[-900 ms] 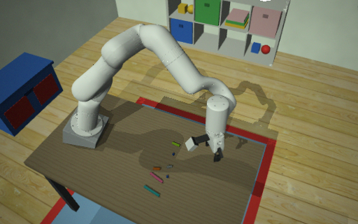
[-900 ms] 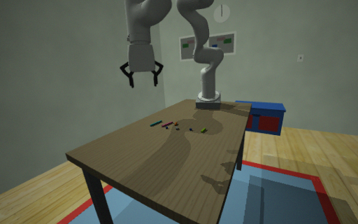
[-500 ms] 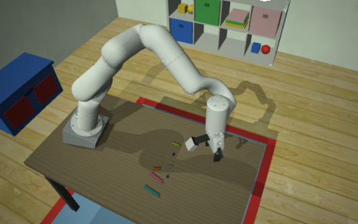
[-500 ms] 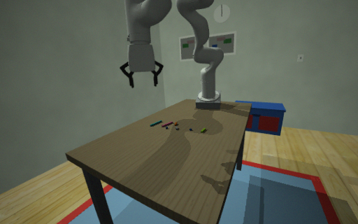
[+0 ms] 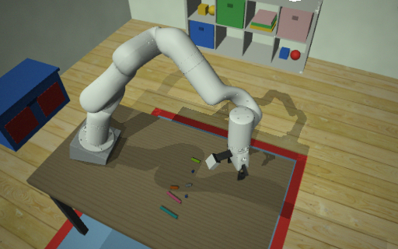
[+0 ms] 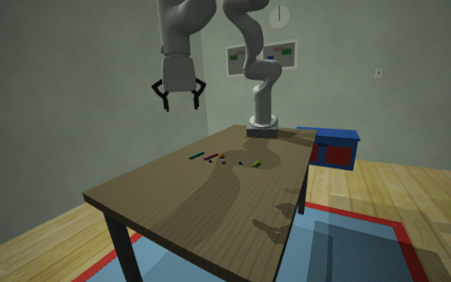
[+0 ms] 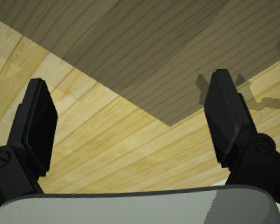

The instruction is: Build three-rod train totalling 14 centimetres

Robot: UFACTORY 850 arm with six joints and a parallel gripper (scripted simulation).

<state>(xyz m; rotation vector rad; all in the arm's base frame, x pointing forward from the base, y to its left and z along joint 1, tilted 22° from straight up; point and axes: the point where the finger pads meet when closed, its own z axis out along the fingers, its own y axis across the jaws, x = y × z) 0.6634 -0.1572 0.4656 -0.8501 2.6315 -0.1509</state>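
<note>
On the worktop (image 5: 95, 183), a brown slab with fine lengthwise grain, the rods lie scattered and apart. Going left to right in the top view: a turquoise rod (image 5: 169, 212), long and thin, nearest the front edge; a short orange rod (image 5: 174, 187); a pink rod (image 5: 173, 197) just right of it, also long; a tiny blue rod (image 5: 186, 196); a grey rod (image 5: 189, 185), so small that its shape is hard to make out; a second blue rod (image 5: 193, 170); and a lime rod (image 5: 196, 159) farthest back. None touches another as far as can be seen.

The arm (image 5: 188, 62), smooth white and rounded, stands on a grey base (image 5: 77, 156) at the worktop's left corner. Its end effector (image 5: 242, 173) hangs high to the right of the rods, partly hidden by the wrist in the top view. From the wrist its two black fingers stand wide apart with nothing between them; below lie the worktop's corner and plank floor. No readable writing shows.
</note>
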